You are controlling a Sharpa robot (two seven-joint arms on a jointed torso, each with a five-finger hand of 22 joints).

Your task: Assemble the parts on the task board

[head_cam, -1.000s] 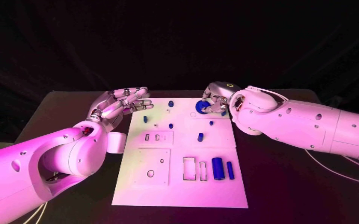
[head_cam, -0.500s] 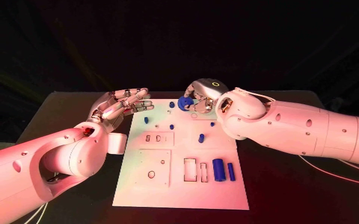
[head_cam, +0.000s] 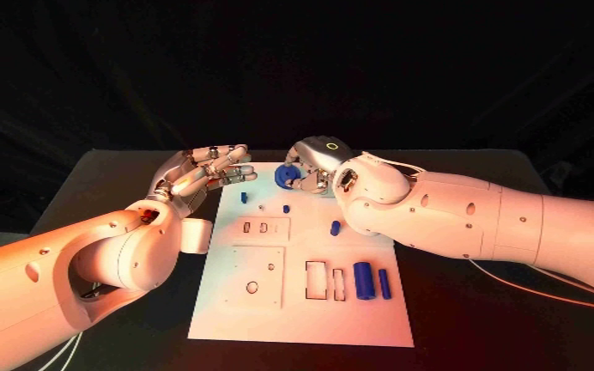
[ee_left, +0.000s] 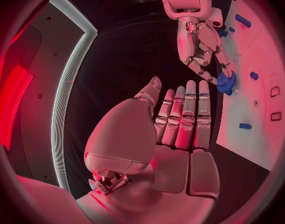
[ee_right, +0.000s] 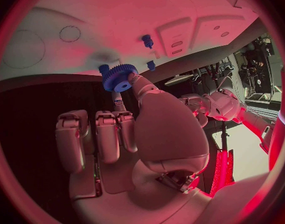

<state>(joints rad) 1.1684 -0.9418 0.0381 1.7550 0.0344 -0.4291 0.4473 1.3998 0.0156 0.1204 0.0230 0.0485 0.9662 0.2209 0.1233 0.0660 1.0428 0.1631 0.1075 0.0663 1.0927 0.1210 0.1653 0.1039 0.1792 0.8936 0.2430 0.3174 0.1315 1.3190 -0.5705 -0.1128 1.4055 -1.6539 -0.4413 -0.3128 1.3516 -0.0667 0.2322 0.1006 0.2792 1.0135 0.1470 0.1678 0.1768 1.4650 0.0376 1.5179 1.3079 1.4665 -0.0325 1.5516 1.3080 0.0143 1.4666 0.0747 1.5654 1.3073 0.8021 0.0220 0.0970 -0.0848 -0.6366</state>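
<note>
A blue gear is pinched by the right hand just above the far end of the task board, while the left hand, fingers spread and empty, is held beside the board's far left corner.

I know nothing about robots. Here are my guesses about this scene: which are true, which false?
1. The right robot hand holds a blue gear. True.
2. The left robot hand grips a blue part. False: it holds nothing, fingers apart.
3. The gear is over the far end of the white task board. True.
4. The big blue cylinder stands upright in a hole. False: it lies flat near the board's near right side.
</note>
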